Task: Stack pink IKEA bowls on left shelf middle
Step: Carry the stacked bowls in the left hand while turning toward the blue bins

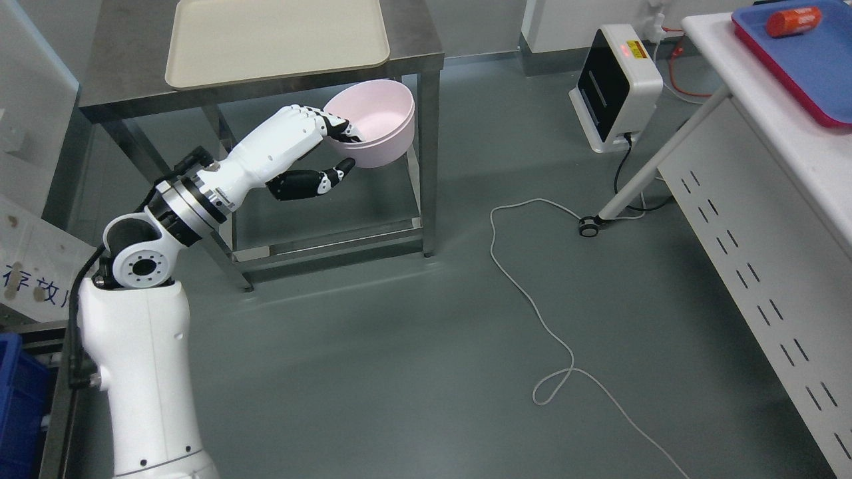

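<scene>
Beside the steel table, the left hand has the pink bowls up off the floor.

Surroundings first: steel table (426,60) at upper left with a cream tray (273,40) on top, its front right leg just behind the bowls; a white box-shaped device (616,86) with a red light on the floor to the right, a pale cable (526,293) looping across the grey floor, and a white table (765,120) at far right carrying a blue tray (805,66) with an orange object (792,21) in it. Now the left hand (319,150): fingers hooked over the near rim, thumb underneath, clamped on the pink bowls (376,123) (looks like two nested, rims nearly flush). They're tilted, opening toward the camera, smooth pale pink, held in the air below the tabletop's right corner.
</scene>
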You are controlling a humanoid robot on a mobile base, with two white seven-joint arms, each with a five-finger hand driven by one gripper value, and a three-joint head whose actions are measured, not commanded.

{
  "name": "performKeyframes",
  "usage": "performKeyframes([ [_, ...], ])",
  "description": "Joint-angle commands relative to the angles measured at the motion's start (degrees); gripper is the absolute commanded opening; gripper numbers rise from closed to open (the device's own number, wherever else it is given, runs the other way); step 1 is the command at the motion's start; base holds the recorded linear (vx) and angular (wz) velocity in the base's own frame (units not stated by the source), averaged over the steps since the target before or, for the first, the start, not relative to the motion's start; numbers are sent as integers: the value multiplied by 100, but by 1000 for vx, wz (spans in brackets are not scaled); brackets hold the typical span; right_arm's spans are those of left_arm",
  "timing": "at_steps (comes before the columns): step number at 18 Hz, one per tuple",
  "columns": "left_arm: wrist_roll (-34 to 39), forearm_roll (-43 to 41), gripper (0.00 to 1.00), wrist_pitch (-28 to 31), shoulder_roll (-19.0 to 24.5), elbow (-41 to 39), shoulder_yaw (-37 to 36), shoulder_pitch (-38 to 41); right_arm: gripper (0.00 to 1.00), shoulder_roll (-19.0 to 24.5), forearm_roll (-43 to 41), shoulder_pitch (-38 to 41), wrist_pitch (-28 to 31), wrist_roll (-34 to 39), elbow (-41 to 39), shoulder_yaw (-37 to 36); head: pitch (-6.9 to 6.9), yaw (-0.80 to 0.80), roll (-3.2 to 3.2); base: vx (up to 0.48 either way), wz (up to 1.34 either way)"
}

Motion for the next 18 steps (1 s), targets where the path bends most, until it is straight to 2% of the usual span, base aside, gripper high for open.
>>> performKeyframes([
  [1, 8, 15, 4, 7, 65, -81, 442, 44, 100, -100, 44, -2, 3, -33, 0, -53, 0, 0, 0, -291, -186],
  [10, 8, 6, 3, 59, 38, -72, 530, 237, 100, -100, 44, -2, 3, -33, 0, -62, 1, 0, 0, -272, -34],
  [18, 8, 146, 4, 42, 33, -46, 434, 106, 100, -100, 44, -2, 3, -33, 0, -61, 2, 0, 0, -276, 128],
])
